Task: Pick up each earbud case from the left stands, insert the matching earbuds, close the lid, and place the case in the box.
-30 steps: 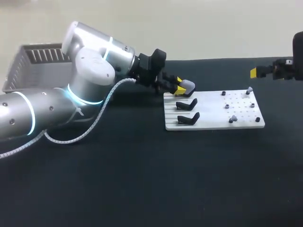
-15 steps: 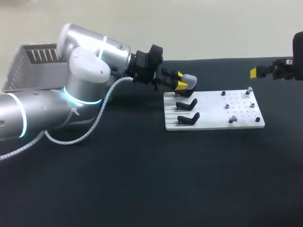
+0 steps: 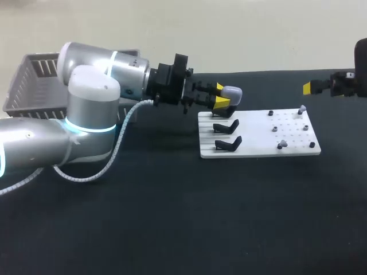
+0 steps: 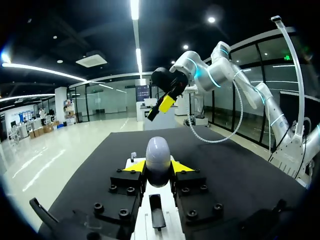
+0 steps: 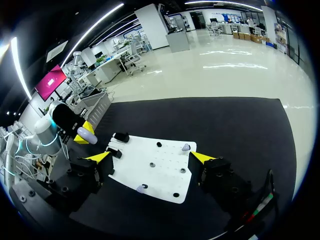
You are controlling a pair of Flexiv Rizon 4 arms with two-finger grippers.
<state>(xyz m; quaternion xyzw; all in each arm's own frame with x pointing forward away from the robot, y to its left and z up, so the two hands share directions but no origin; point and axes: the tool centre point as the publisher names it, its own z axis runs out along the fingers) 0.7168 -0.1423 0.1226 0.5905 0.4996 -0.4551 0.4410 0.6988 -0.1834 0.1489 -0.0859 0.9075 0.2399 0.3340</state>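
Note:
My left gripper is shut on a pale grey earbud case, held in the air just above the far left corner of the white board. In the left wrist view the case stands upright between the yellow fingertips. Three empty black stands remain on the board's left side. Grey earbuds sit on pegs on its right side. My right gripper hovers open beyond the board's far right corner, and the board lies ahead of it.
A grey slatted basket stands at the far left of the table, behind my left arm. Several small dark pegs dot the board's right half. Black tabletop stretches in front of the board.
My left gripper has lifted the case up off the board's far stand and levelled out. The left arm's elbow has swung to the left. The right arm has kept still.

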